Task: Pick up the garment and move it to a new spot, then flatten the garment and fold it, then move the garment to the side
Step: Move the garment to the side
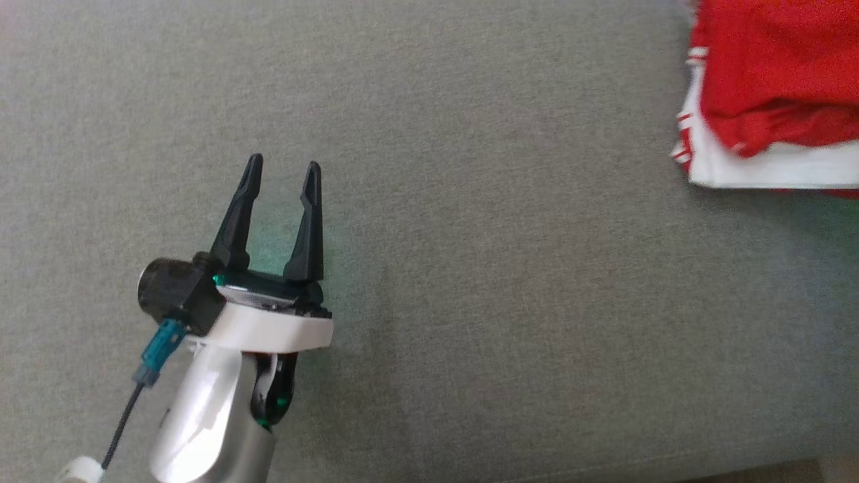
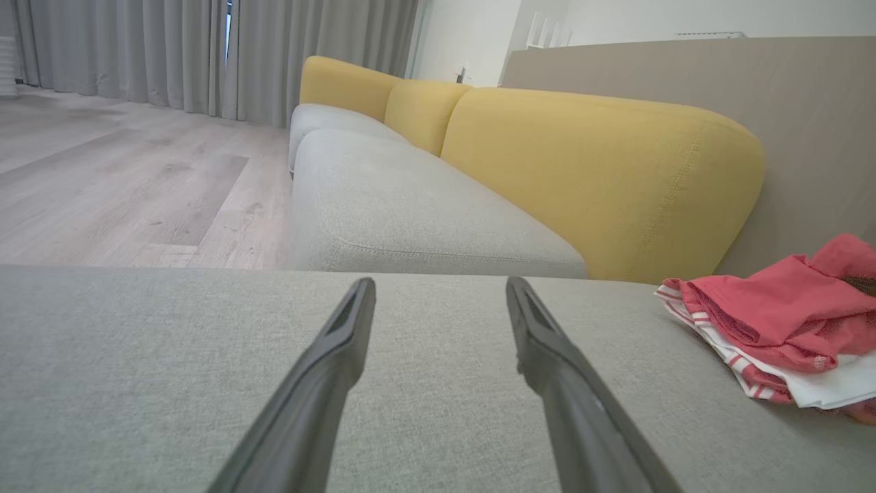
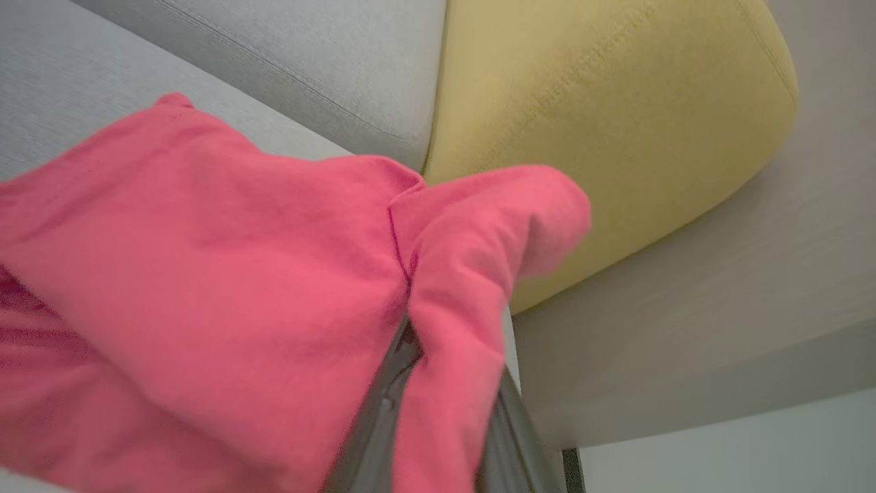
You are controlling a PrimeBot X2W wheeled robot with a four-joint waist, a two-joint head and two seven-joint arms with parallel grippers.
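Left tool point(image 1: 284, 162): wide open, nothing between its two dark fingers point(image 1: 236, 215). It is poised over the bare grey seat point(image 1: 503, 282) and points forward.
Left tool's own view: the open tool point(image 2: 439, 282) looks along the seat point(image 2: 137, 356). Straight ahead of its tips lies the next seat point(image 2: 410, 205), with a yellow back cushion point(image 2: 602, 178) along that seat's right side. Ahead and to the tool's left are a wooden floor point(image 2: 102, 185) and grey curtains point(image 2: 137, 48).
Right tool point(image 3: 448, 400): closed on a fold of the garment point(image 3: 205, 274). Red cloth runs down between its fingers point(image 3: 383, 418) and drapes over their tips.
Garment point(image 1: 778, 80): red with white striped trim, folded in a layered stack on the seat, well off to the right of the left tool and a little ahead of it.
Garment from the left tool: the stack point(image 2: 773, 308) sits to the right of the right-hand finger, well apart from it.
Beyond the right tool: the yellow back cushion point(image 3: 602, 103) sits just behind the held cloth.
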